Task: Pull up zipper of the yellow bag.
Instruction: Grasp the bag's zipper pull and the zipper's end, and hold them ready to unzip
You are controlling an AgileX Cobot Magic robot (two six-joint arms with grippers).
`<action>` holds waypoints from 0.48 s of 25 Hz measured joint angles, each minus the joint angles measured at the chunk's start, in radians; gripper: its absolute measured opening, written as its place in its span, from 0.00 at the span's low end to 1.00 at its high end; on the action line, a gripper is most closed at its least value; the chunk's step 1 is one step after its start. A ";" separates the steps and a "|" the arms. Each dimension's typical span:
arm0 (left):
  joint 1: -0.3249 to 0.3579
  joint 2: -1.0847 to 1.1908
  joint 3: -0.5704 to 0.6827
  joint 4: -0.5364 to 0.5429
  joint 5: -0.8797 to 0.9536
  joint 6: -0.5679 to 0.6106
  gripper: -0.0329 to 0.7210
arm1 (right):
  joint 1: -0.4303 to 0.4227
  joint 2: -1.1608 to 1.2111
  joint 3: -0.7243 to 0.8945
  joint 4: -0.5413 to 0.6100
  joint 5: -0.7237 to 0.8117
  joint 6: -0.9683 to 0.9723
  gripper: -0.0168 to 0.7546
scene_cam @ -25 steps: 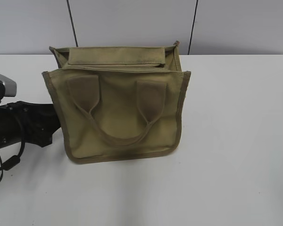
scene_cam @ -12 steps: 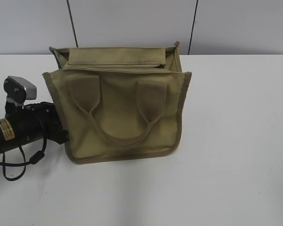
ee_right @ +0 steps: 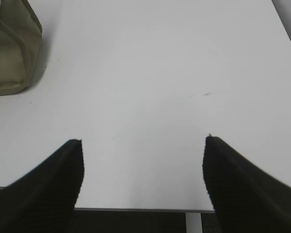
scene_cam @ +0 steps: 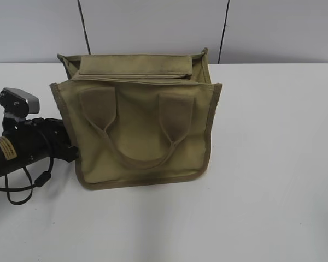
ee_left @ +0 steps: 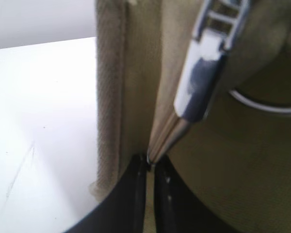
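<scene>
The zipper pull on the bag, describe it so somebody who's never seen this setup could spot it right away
Start at the olive-khaki bag standing on the white table, then go to its left side, where the left end effector comes in. In the left wrist view the zipper pull hangs just above the closed fingers, which pinch the fabric tape below it. It is a shiny silver metal piece against the canvas.

**Colours and patterns**

Yellow bag (scene_cam: pixel 136 131): olive-khaki canvas, darker brownish edge trim, twill weave visible on the trim in the left wrist view. Zipper (ee_left: pixel 203 73): khaki tape, shiny silver metal pull. Left hand (ee_left: pixel 150 167): black fingers. Right hand (ee_right: pixel 143 167): black ribbed pads. Worktop (scene_cam: pixel 273 164): plain white. Back wall: pale grey panels, dark seams.
</scene>
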 joint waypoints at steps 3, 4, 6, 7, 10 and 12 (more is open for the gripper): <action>0.000 0.000 0.000 -0.005 0.000 0.003 0.05 | 0.000 0.000 0.000 0.000 0.000 0.000 0.78; 0.000 0.000 0.001 -0.008 0.000 0.004 0.05 | 0.000 0.000 0.000 0.000 0.000 0.000 0.78; 0.000 -0.001 0.010 -0.014 -0.001 0.004 0.05 | 0.000 0.000 0.000 0.000 0.000 0.000 0.78; 0.000 -0.005 0.017 -0.020 -0.001 0.004 0.05 | 0.000 0.000 0.000 0.000 0.000 0.000 0.78; 0.000 -0.052 0.044 -0.053 0.001 0.004 0.05 | 0.000 0.000 0.000 0.000 0.000 0.000 0.78; 0.000 -0.102 0.055 -0.074 0.009 0.003 0.05 | 0.000 0.000 0.000 0.000 0.000 0.000 0.78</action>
